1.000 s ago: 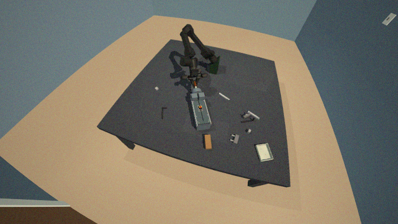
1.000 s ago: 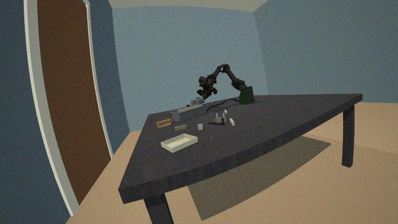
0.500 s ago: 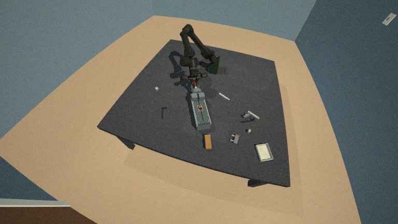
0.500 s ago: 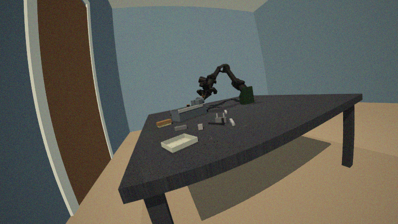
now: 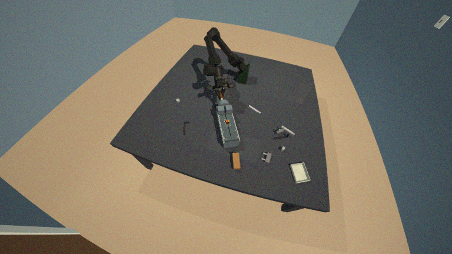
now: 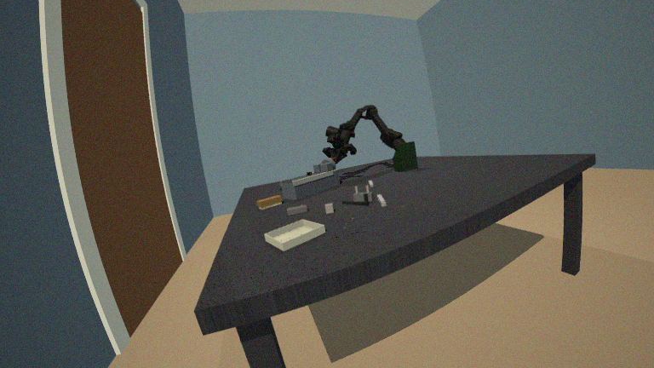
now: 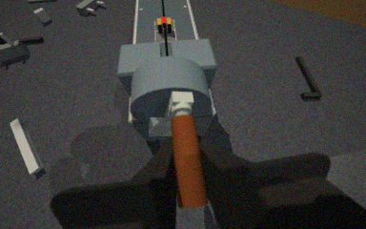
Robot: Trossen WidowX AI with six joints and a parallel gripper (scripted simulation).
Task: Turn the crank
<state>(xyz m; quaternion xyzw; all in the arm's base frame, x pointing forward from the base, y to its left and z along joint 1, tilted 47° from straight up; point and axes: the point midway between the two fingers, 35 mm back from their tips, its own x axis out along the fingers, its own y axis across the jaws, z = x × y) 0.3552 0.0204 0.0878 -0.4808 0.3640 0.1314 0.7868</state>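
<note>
The machine (image 5: 231, 143) (image 6: 289, 190) (image 7: 167, 76) is a long grey-blue block with a round crank hub at the end nearest the arm. Its orange crank handle (image 7: 185, 138) points back towards the arm from a white crank arm (image 7: 182, 99). My gripper (image 5: 220, 94) (image 6: 335, 159) (image 7: 183, 140) is shut on the handle, one dark finger on each side. The slide's red pointer (image 5: 227, 122) (image 7: 164, 20) sits between two yellow brass-coloured marks in the wrist view. It looks close to level with them; a small offset cannot be told.
An orange block (image 5: 235, 160) (image 6: 270, 201) lies beyond the machine's far end. A white bar (image 5: 254, 109) (image 7: 25, 145) and a dark L-shaped piece (image 5: 184, 128) (image 7: 307, 76) lie on opposite sides. A cream tray (image 6: 303, 238), a pronged grey block (image 5: 268, 157) and several small parts are farther off.
</note>
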